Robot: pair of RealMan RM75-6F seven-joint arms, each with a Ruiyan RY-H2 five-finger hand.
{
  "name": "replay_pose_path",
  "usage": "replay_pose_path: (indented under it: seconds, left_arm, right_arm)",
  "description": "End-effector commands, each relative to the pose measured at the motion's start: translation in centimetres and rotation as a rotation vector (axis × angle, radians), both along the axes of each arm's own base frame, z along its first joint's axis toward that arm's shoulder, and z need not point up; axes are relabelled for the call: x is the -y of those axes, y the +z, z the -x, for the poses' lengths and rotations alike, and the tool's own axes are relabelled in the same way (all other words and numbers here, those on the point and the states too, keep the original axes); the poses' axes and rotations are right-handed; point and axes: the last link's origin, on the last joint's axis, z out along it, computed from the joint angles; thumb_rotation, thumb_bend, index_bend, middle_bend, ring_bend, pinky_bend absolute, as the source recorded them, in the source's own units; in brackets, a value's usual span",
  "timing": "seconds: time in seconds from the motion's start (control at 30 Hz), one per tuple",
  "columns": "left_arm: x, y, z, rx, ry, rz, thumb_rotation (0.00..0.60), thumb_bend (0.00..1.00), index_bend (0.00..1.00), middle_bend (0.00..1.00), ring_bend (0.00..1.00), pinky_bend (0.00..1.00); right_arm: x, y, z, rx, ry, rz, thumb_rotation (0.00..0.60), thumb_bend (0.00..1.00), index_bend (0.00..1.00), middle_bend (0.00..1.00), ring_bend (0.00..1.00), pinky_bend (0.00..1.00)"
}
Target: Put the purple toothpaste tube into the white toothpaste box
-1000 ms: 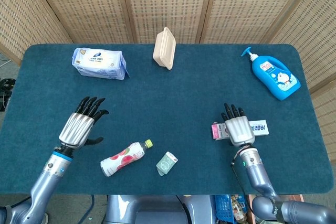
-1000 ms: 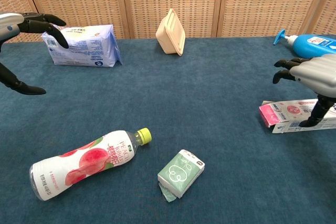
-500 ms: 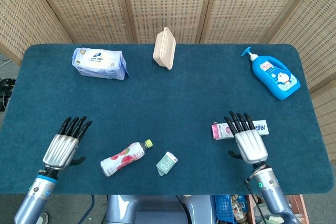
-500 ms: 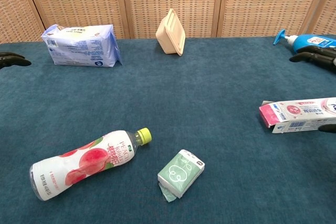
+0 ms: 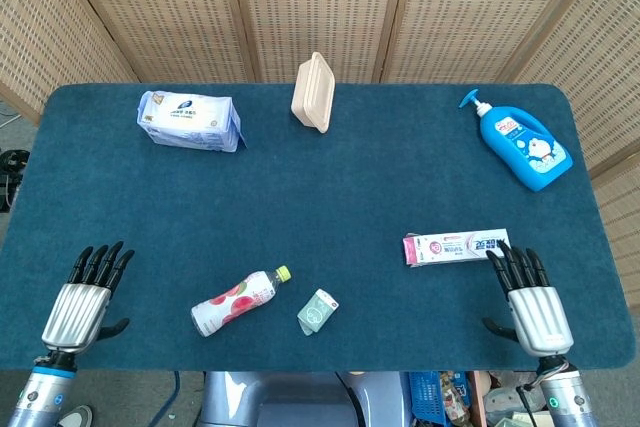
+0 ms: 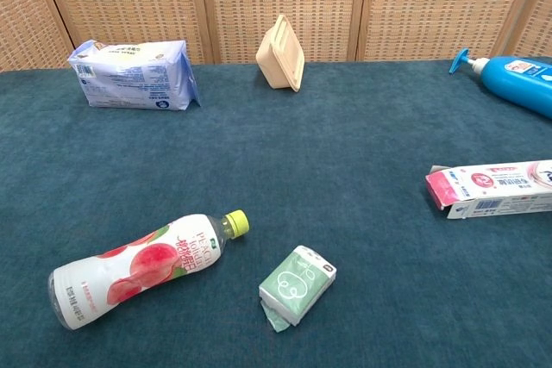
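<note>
The white toothpaste box (image 5: 457, 247) lies flat on the blue table at the right, its pink end pointing left; the chest view shows the box (image 6: 492, 189) at its right edge. No purple tube shows in either view. My right hand (image 5: 535, 305) hovers at the table's front right edge, just below the box's right end, fingers spread and holding nothing. My left hand (image 5: 82, 300) is at the front left edge, fingers also apart and empty. Neither hand appears in the chest view.
A peach drink bottle (image 5: 233, 301) and a small green carton (image 5: 317, 311) lie near the front middle. At the back are a wipes pack (image 5: 189, 120) and a beige tray (image 5: 312, 93) on edge. A blue pump bottle (image 5: 523, 144) lies back right.
Both hands have drawn back toward the table's front edge. The right hand has come off the toothpaste box, which now lies mostly uncovered. Both hands have left the chest view.
</note>
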Motion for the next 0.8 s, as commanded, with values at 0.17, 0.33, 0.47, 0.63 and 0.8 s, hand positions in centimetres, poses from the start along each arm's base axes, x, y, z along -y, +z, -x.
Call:
replay_pose_path:
  seconds: [0.17,0.33,0.47,0.63,0.8]
  left_arm:
    - [-0.25,0.54,0.17,0.017,0.01,-0.019,0.6,0.09,0.0,0.0,0.0,0.0]
    - [-0.32,0.79,0.21,0.025,0.015,-0.033,0.6,0.09,0.0,0.0,0.0,0.0]
    - [-0.21,0.88,0.21,0.027,0.015,-0.036,0.6,0.09,0.0,0.0,0.0,0.0]
    - [0.04,0.79,0.13,0.026,0.014,-0.03,0.6,0.09,0.0,0.0,0.0,0.0]
    - [0.0,0.58,-0.23,0.036,-0.005,-0.022,0.6,0.09,0.0,0.0,0.0,0.0]
  right_arm:
    - [-0.23,0.3,-0.05,0.022,0.007,0.009,0.6,0.0,0.03,0.0,0.0,0.0]
    - [-0.36,0.32,-0.11,0.02,0.012,0.009,0.6,0.0,0.03,0.0,0.0,0.0]
    - [-0.53,0.52,-0.27,0.032,0.016,0.015,0.6,0.0,0.03,0.0,0.0,0.0]
    - [-0.72,0.8,-0.35,0.042,0.019,0.014,0.6,0.0,0.03,0.0,0.0,0.0]
    - [-0.78,0.63,-0.54,0.06,0.016,0.0,0.6,0.0,0.03,0.0,0.0,0.0]
